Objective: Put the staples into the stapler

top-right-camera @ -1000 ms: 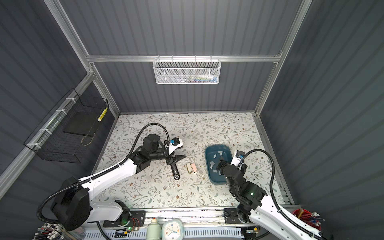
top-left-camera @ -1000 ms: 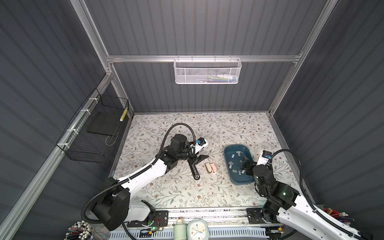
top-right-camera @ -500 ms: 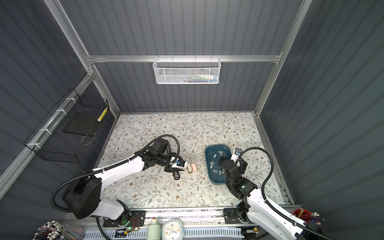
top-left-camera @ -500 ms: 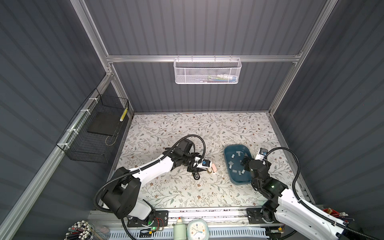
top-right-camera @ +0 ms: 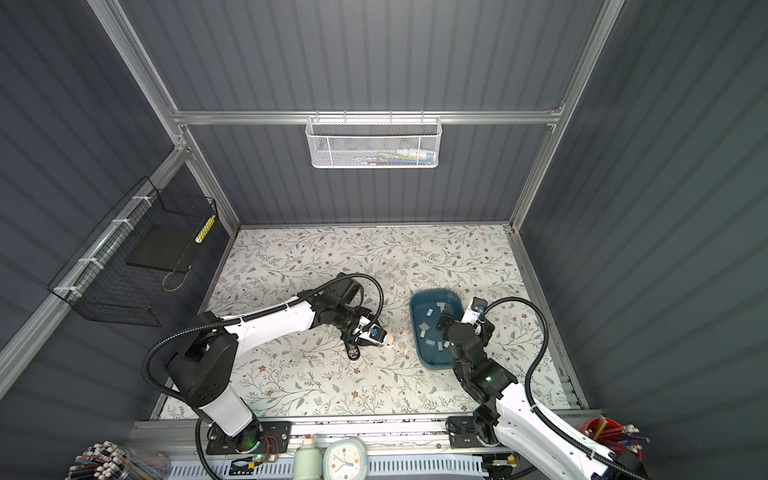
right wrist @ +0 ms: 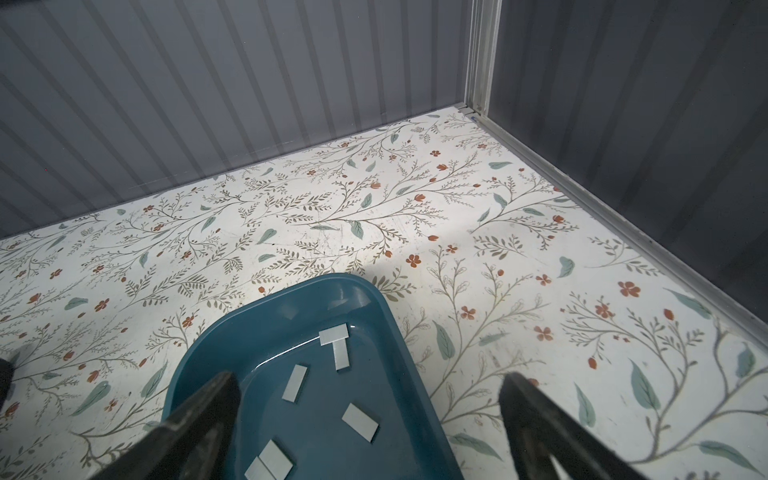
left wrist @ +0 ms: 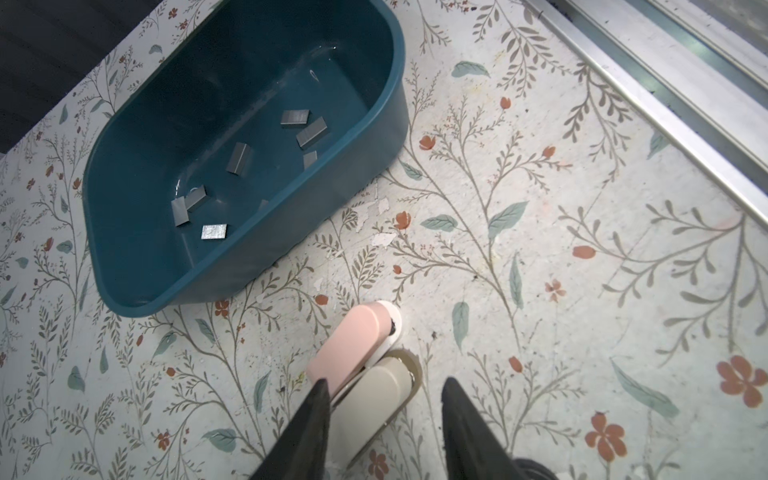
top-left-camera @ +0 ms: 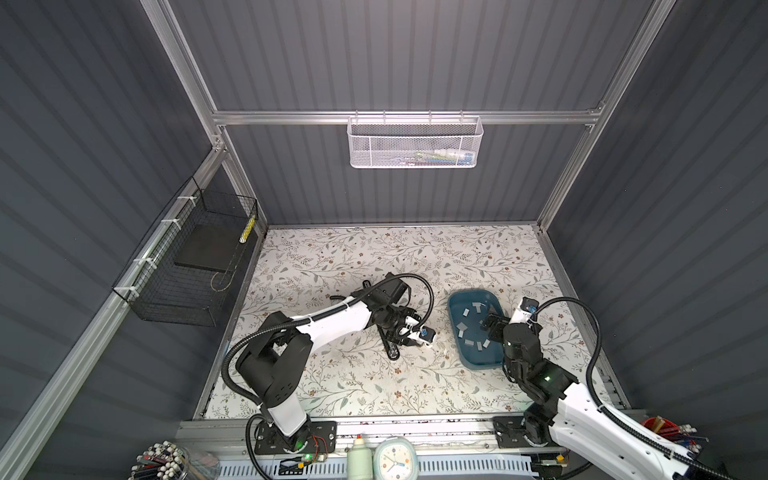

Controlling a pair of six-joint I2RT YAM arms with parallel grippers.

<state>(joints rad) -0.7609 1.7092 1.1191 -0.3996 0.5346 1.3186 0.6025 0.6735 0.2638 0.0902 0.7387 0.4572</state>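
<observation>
**Left hand (left wrist: 385, 384) above the staplers; staples (left wrist: 239, 158) loose in the blue tray (left wrist: 399, 87)**

1. Staples: small flat grey strips scattered on the floor of the tray. A few touch or overlap and the rest lie singly. All are inside the tray and neither hand holds any.
2. Cream stapler: lies on the floral tabletop (left wrist: 540, 249) near the tray, apart from its wall.
3. Pink stapler (left wrist: 353, 345): lies side by side with the cream one, touching it, on the side nearer the tray.
4. Left hand: the dark fingers (left wrist: 316, 415) stand apart, empty, above the staplers. One finger hovers above the staplers. The other stands clear of the cream stapler's far side, so the hand is not clamped on it.
5. Right hand (right wrist: 369, 380): fingers spread wide and empty. One finger is over the inside of the tray, the other beyond its rim over the tabletop.
6. Long black item (top-left-camera: 392, 353), kind unclear: lies on the tabletop under the left wrist, farther from the tray than the staplers.
7. White mesh basket (top-left-camera: 415, 143) and black wire basket (top-left-camera: 187, 266): hung on the walls, well apart from the tray.
</observation>
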